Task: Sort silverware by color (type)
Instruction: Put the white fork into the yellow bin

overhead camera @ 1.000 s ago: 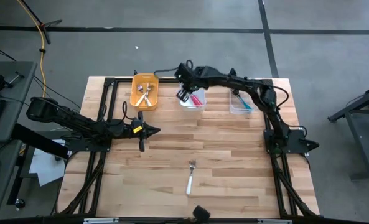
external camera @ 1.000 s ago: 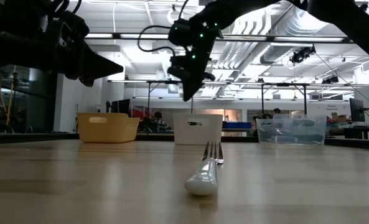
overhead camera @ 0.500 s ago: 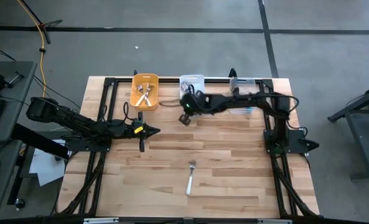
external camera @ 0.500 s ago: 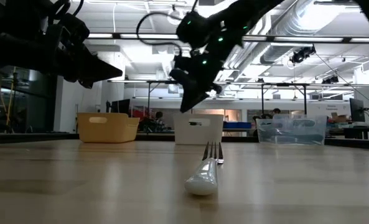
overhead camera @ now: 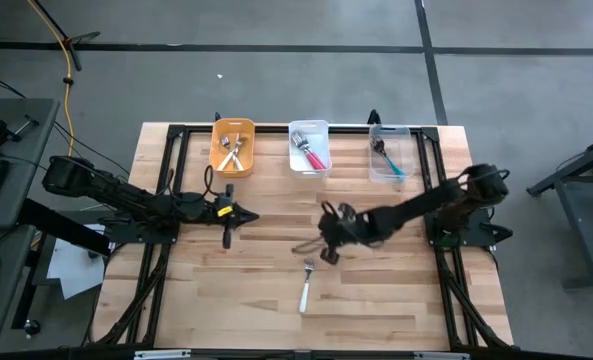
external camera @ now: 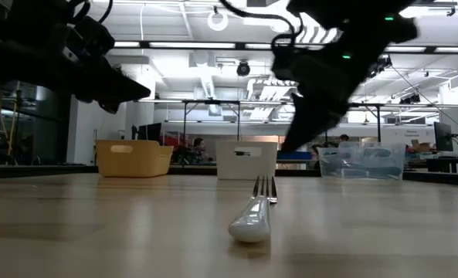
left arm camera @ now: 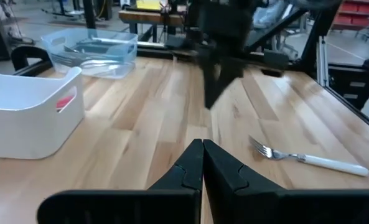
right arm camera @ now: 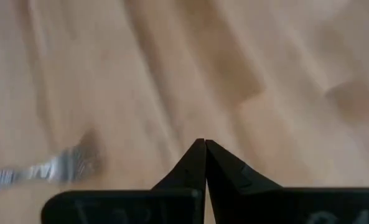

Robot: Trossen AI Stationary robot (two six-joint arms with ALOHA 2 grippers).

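One white-handled fork (overhead camera: 306,287) left loose on the table (overhead camera: 376,310), near the front edge, tines pointing toward the bins; nothing touching it.

Right gripper (overhead camera: 328,250) hangs just beyond the fork's tines, above the boards, fingers pressed together and holding nothing; the arm reaches in low from the right side. Left gripper (overhead camera: 228,223) waits over the left-centre of the table, fingers likewise together, empty.

Along the far edge, three bins: yellow bin (overhead camera: 232,148) with several forks, colours hard to tell; white bin (overhead camera: 309,149) with red-pink handles; clear bin (overhead camera: 388,156) with a teal handle.

Judgement: last piece of the sort in hand; approach step, no grasp yet. Next move calls for the right fingers to part, settle astride the handle, close, then carry it to whichever bin takes white; likely the yellow one.
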